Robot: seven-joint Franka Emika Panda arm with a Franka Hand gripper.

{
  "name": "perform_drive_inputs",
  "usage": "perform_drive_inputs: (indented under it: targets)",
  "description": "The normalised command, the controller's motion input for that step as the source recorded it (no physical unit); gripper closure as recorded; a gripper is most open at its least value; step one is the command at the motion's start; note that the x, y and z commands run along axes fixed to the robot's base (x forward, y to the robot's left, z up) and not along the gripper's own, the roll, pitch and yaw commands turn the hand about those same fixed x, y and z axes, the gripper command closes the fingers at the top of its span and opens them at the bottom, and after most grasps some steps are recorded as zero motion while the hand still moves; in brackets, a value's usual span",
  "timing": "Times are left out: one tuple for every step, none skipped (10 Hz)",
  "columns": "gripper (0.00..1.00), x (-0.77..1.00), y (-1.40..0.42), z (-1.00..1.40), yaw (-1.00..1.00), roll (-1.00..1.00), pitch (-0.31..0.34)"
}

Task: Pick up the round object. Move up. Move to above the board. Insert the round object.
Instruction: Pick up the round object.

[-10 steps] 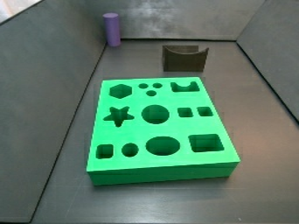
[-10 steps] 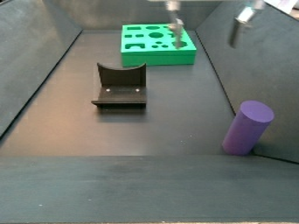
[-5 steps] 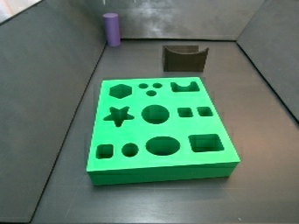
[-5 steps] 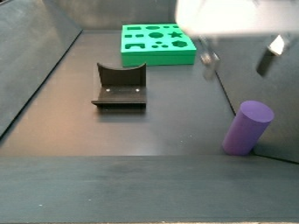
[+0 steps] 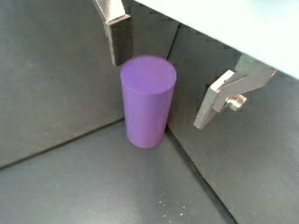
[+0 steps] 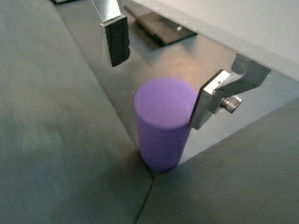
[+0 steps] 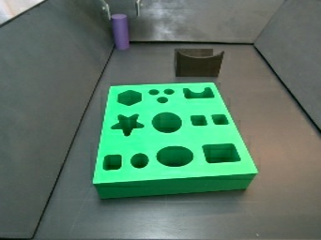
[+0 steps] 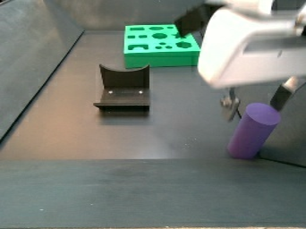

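The round object is a matte purple cylinder standing upright in a corner of the dark floor. It shows in both wrist views (image 5: 149,101) (image 6: 163,122) and both side views (image 7: 120,31) (image 8: 252,131). My gripper (image 5: 163,66) (image 6: 163,70) is open just above it, one finger on each side of its top, neither touching. It shows in a side view at the top edge (image 7: 120,9) and close up in a side view (image 8: 256,105). The board (image 7: 172,136) (image 8: 159,45) is bright green with many cut-out holes, lying flat well away from the gripper.
The fixture (image 7: 197,62) (image 8: 122,88) (image 6: 163,31), a dark notched bracket, stands on the floor between the board and the cylinder's end. Grey walls enclose the floor; the cylinder stands right against one wall's corner.
My gripper has travelled across to the purple cylinder and come down over it. The cylinder, board and fixture have not moved.
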Motion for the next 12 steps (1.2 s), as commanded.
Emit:
perform_drive_inputs:
  targets:
    - [0.0, 0.0, 0.04, -0.67, 0.19, 0.0, -0.114]
    - [0.0, -0.01, 0.01, -0.55, 0.14, 0.0, -0.087]
    - [0.0, 0.01, -0.07, 0.0, 0.0, 0.06, 0.001]
    - [0.0, 0.0, 0.0, 0.0, 0.0, 0.0, 0.0]
    - [1.0, 0.0, 0.0, 0.0, 0.0, 0.0, 0.0]
    - [1.0, 0.0, 0.0, 0.0, 0.0, 0.0, 0.0]
    - [1.0, 0.0, 0.0, 0.0, 0.0, 0.0, 0.0]
    - [1.0, 0.0, 0.0, 0.0, 0.0, 0.0, 0.0]
    - [1.0, 0.0, 0.0, 0.0, 0.0, 0.0, 0.0]
    - [1.0, 0.0, 0.0, 0.0, 0.0, 0.0, 0.0]
    - [1.0, 0.0, 0.0, 0.0, 0.0, 0.0, 0.0]
    - [1.0, 0.0, 0.0, 0.0, 0.0, 0.0, 0.0]
